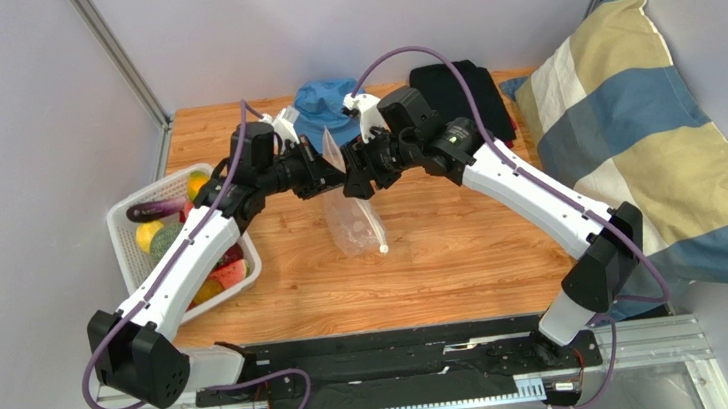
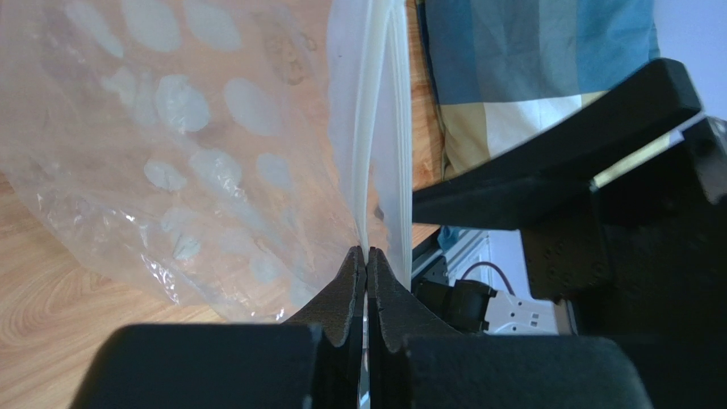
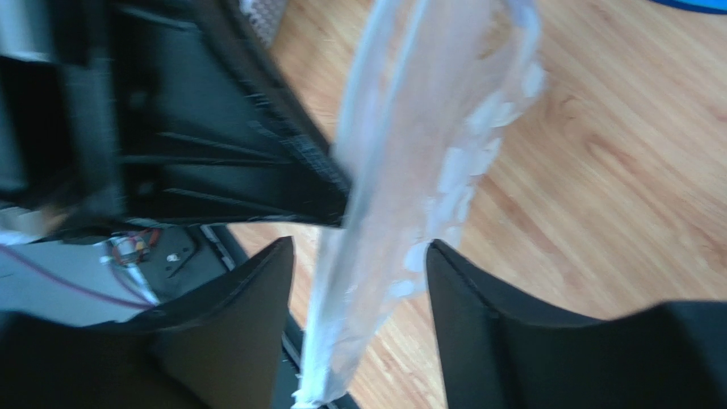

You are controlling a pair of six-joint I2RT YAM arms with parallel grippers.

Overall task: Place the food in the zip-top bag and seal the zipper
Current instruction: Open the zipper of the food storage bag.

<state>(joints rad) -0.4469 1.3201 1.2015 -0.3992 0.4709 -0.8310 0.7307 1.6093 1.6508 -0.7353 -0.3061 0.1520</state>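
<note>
Zip-top bag (image 1: 355, 221): hangs over mid-table between both arms, lower end apparently clear of the wood.
Left wrist view only: left gripper (image 2: 366, 256) pressed together on the zipper (image 2: 372, 128).
Right wrist view only: right gripper (image 3: 358, 256) spread, bag edge between its fingers.
Top view only: food (image 1: 162, 240) in white basket (image 1: 121, 229), table's left edge.
Wooden table (image 1: 468, 254); striped pillow (image 1: 630, 130) right; blue hat (image 1: 324, 100) at back.

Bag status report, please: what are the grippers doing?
Left gripper shut on the zipper. Right gripper open, astride the bag. Looks empty; food in the basket.
</note>
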